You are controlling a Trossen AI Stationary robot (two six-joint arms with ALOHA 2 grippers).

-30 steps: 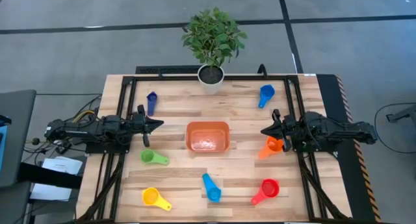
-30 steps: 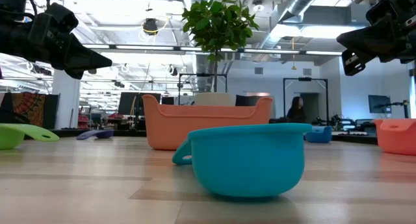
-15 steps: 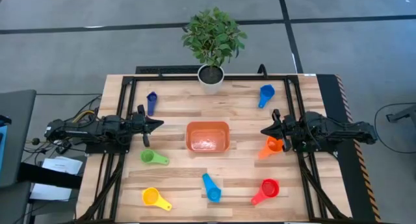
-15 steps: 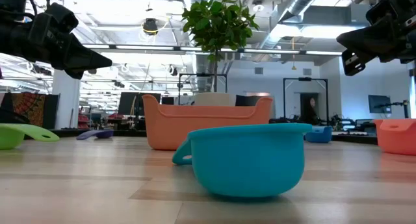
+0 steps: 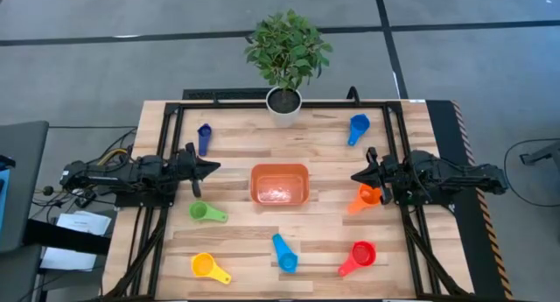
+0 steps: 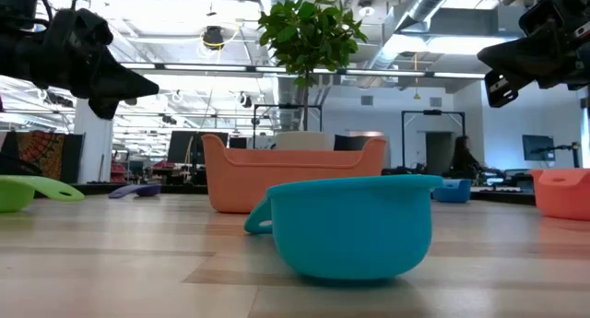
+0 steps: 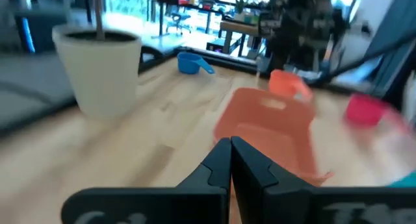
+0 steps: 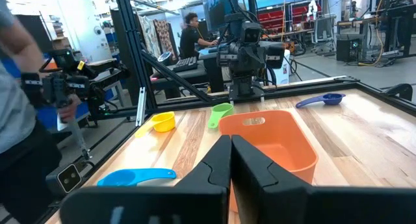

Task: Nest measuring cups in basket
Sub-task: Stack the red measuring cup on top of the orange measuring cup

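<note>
The orange basket (image 5: 280, 184) sits mid-table. Seven cups lie around it on the wood: dark blue (image 5: 204, 137), blue (image 5: 358, 127), orange (image 5: 367, 197), green (image 5: 206, 213), yellow (image 5: 208, 268), light blue (image 5: 283, 252) and red (image 5: 359, 256). My left gripper (image 5: 214, 168) hovers left of the basket, shut and holding nothing, pointing at the basket (image 7: 266, 123). My right gripper (image 5: 354, 176) hovers right of the basket, above the orange cup, also shut and holding nothing. In the low view both grippers (image 6: 152, 76) (image 6: 484, 53) hang well above the tabletop.
A white plant pot (image 5: 283, 101) with a leafy plant stands at the far edge, behind the basket. Black frame rails (image 5: 175, 144) run along the table's left, right and far sides. Bare wood lies between the basket and the near cups. People stand in the room beyond.
My left arm's wrist has stirred slightly in the low view while its fingertips stay at about the same spot. Cups and basket have not moved.
</note>
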